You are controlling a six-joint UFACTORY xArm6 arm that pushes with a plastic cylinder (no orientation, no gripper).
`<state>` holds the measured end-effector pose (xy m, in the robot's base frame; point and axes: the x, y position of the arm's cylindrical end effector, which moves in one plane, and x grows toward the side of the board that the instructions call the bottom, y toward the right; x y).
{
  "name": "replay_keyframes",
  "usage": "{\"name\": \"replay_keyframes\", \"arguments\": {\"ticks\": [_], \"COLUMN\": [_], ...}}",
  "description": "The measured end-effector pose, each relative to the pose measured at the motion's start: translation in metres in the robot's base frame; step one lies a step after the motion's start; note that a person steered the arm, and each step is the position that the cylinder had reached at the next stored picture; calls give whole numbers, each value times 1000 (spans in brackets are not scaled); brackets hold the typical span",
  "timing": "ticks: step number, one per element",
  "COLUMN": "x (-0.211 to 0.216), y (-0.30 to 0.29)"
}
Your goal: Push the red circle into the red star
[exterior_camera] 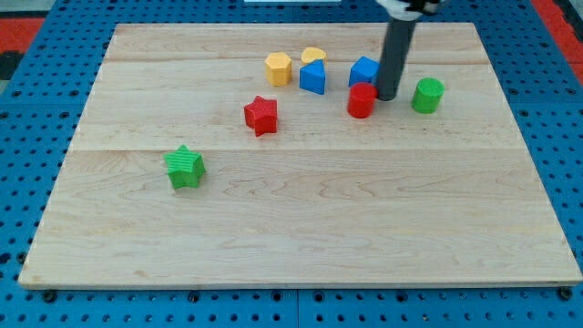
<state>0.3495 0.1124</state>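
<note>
The red circle (361, 100) stands on the wooden board at the upper right of the middle. The red star (260, 115) lies to its left, about a hand's width away. My tip (386, 97) is down on the board just right of the red circle, touching or nearly touching its right side. The dark rod rises from there to the view's top edge.
A blue block (363, 70) sits just above the red circle, behind the rod. A blue block (312, 77), a yellow heart (313, 56) and a yellow hexagon (278, 68) lie above the star. A green cylinder (426, 95) is right of my tip. A green star (185, 167) lies lower left.
</note>
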Motion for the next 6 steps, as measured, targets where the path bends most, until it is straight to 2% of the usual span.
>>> {"name": "replay_keyframes", "arguments": {"ticks": [1,2,3,4,6], "x": [-14,22,25,35,40], "y": [1,-28,-14,41,-92]}}
